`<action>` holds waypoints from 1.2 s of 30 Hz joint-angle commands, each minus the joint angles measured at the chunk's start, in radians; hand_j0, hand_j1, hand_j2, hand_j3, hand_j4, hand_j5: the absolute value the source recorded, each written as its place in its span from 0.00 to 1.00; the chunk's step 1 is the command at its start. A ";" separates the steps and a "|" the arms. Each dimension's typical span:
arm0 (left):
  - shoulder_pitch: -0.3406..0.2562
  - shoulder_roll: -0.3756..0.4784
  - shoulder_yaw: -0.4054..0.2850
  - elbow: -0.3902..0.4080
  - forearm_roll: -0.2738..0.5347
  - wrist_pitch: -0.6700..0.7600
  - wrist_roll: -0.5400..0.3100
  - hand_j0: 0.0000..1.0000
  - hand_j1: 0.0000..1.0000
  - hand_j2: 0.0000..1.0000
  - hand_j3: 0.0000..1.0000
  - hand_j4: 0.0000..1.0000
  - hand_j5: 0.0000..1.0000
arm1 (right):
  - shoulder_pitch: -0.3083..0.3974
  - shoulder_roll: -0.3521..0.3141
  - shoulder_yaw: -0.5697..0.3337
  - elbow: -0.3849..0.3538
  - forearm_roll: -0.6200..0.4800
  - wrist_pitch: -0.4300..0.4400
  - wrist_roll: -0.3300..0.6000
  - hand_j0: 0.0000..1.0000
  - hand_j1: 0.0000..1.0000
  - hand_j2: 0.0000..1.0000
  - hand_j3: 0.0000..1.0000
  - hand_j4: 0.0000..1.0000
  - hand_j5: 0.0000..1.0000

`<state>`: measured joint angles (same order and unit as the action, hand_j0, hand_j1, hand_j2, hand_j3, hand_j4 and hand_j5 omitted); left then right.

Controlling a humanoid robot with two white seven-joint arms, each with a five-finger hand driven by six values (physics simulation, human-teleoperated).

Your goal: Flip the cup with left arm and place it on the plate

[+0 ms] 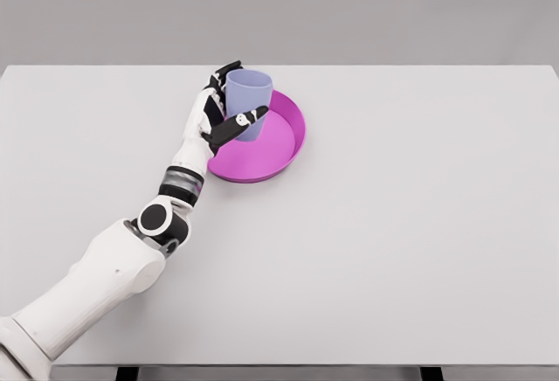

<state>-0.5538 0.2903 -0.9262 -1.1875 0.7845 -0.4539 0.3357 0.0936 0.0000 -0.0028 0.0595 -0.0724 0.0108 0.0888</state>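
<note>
L hand gripping cup over plate.

L arm (105,272) enters from lower left, reaching up across table (419,224). L hand (218,110) wrapped round cup (249,101): thumb across near side, fingers behind far side. Cup upright, mouth up, lavender, at plate's far-left part, just right of palm. Cannot tell if base touches plate (271,149). Plate magenta, under and right of hand.

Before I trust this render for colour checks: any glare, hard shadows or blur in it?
Head view: lighting is flat and even, with no glare on the white table; only faint soft shading shows under the magenta round plate; the lavender plastic cup and the left hand gripping it are sharp-edged, with no motion blur; no lens distortion is noticeable along the table edges.
</note>
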 commanded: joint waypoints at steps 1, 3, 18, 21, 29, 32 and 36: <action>0.000 -0.002 0.001 0.000 -0.011 -0.002 0.000 0.65 0.65 0.65 0.65 0.65 0.65 | 0.000 0.000 0.000 0.000 0.000 0.000 0.000 1.00 1.00 1.00 1.00 1.00 1.00; 0.002 -0.002 0.003 0.000 -0.011 -0.002 0.000 0.65 0.65 0.65 0.65 0.65 0.65 | 0.000 0.000 0.000 0.000 0.000 0.000 0.000 1.00 1.00 1.00 1.00 1.00 1.00; 0.002 0.001 0.010 0.003 -0.011 -0.031 0.000 0.66 0.66 0.66 0.66 0.66 0.66 | 0.000 0.000 0.001 0.000 0.000 0.000 0.000 1.00 1.00 1.00 1.00 1.00 1.00; 0.002 0.003 0.018 0.003 -0.011 -0.043 0.000 0.66 0.66 0.66 0.66 0.66 0.66 | 0.000 0.000 0.001 0.000 0.000 0.000 0.000 1.00 1.00 1.00 1.00 1.00 1.00; 0.002 0.001 0.018 0.003 -0.011 -0.045 0.000 0.68 0.68 0.68 0.68 0.68 0.68 | 0.000 0.000 0.000 0.000 0.000 0.000 0.000 1.00 1.00 1.00 1.00 1.00 1.00; 0.002 0.001 0.018 0.003 -0.011 -0.045 0.000 0.70 0.70 0.70 0.70 0.70 0.70 | 0.000 0.000 0.000 0.000 0.000 0.000 0.000 1.00 1.00 1.00 1.00 1.00 1.00; 0.000 0.001 0.018 0.003 -0.011 -0.046 0.000 0.73 0.73 0.73 0.73 0.73 0.73 | 0.000 0.000 0.000 0.000 0.000 0.000 0.000 1.00 1.00 1.00 1.00 1.00 1.00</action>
<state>-0.5538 0.2914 -0.9084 -1.1835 0.7783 -0.4988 0.3374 0.0936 0.0000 -0.0029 0.0595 -0.0724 0.0108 0.0888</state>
